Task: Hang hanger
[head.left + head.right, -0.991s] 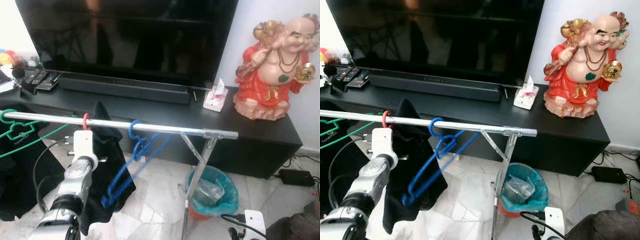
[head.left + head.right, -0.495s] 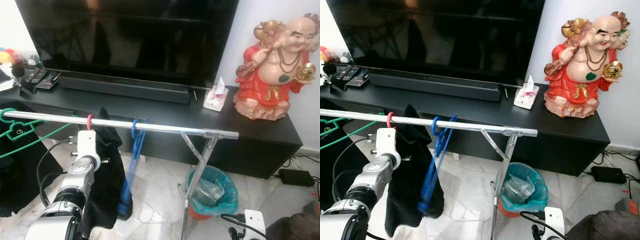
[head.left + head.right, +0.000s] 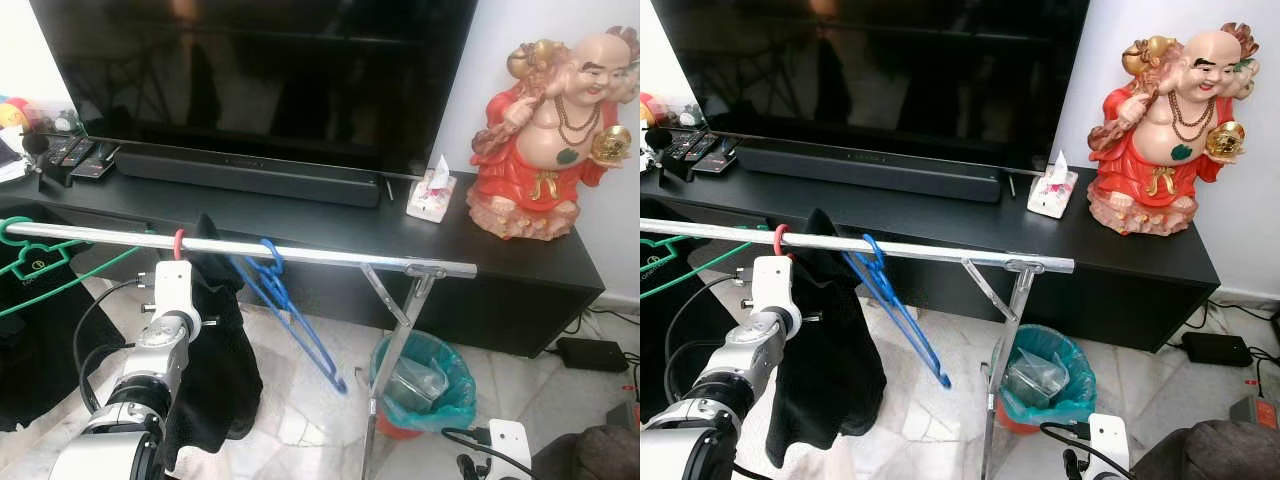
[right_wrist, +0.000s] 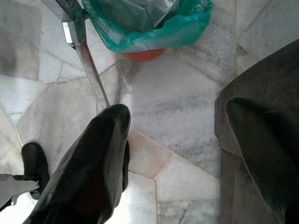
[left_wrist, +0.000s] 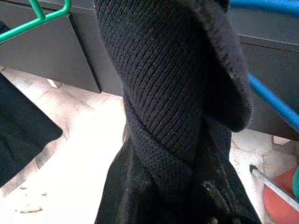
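Note:
A blue hanger (image 3: 292, 312) hangs by its hook on the silver rail (image 3: 330, 257) of a clothes rack, its body swung out to the right; it is also close up in the left wrist view (image 5: 273, 99). Left of it a black knit garment (image 3: 215, 350) hangs from a red hook (image 3: 178, 240). My left arm (image 3: 165, 320) reaches up just under the rail, against that garment (image 5: 173, 93), apart from the blue hanger. My right gripper (image 4: 180, 109) hangs low over the marble floor, open and empty.
A green hanger (image 3: 40, 265) with dark clothing is at the rail's left end. Behind the rack stands a black TV stand (image 3: 330, 225) with a TV, tissue box (image 3: 430, 195) and red statue (image 3: 550, 140). A green-lined bin (image 3: 425, 385) sits by the rack's leg (image 4: 88, 60).
The blue hanger has swung on the rail from lower left, through hanging straight down, out to the right. My left arm shifted slightly and has since held still.

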`<state>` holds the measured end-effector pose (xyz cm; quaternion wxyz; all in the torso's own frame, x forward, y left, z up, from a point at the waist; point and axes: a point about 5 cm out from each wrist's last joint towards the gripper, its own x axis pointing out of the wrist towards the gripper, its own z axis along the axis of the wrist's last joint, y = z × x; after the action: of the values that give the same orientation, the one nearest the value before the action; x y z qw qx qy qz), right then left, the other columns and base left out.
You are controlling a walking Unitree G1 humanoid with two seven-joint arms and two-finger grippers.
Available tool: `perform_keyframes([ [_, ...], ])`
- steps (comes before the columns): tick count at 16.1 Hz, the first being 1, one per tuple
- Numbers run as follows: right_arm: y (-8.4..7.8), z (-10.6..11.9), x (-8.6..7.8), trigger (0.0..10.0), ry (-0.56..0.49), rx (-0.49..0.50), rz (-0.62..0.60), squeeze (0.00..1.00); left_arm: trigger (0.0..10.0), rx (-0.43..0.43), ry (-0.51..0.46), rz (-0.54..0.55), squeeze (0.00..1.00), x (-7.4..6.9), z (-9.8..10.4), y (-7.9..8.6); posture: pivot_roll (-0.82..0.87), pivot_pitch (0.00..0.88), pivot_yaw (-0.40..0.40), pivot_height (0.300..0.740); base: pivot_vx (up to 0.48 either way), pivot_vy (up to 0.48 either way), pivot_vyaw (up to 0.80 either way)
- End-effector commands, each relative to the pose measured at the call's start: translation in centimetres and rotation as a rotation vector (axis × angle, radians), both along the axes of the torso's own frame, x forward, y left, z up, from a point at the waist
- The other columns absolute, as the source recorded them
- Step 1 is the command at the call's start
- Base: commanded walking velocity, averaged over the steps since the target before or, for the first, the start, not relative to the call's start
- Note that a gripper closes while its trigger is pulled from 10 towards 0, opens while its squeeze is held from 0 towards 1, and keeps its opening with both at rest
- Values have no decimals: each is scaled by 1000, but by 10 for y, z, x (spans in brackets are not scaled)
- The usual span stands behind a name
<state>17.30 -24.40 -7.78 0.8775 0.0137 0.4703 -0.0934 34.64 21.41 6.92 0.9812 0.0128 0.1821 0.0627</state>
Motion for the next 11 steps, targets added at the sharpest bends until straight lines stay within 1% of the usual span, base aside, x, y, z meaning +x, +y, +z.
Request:
perform_keyframes([
  [1, -1, 1, 1, 10000, 2, -2, 0, 0, 10000, 8, -37, 5, 0, 6, 12, 1, 50, 0, -26, 740, 0, 0, 0],
  [3, -1, 1, 1, 10000, 2, -2, 0, 0, 10000, 8, -37, 5, 0, 6, 12, 1, 50, 0, -26, 740, 0, 0, 0],
  [4, -1, 1, 1, 10000, 3, -3, 0, 0, 10000, 27, -100, -19, 1000, -7, 7, 3, 53, 0, -20, 740, 0, 0, 0],
  [5, -1, 0, 0, 10000, 3, -3, 0, 0, 10000, 47, -206, -67, 1000, -34, 6, 1, 53, 0, -20, 740, 0, 0, 0],
  [9, -1, 0, 0, 10000, 5, -2, 2, 0, 10000, 39, -206, -69, 1000, -36, 4, -2, 53, 0, -18, 740, 0, 0, 0],
  [11, 0, 0, -1, 10000, 6, -2, 3, 0, 10000, 37, -207, -72, 1000, -42, 7, -4, 54, 0, -17, 740, 0, 0, 0],
])
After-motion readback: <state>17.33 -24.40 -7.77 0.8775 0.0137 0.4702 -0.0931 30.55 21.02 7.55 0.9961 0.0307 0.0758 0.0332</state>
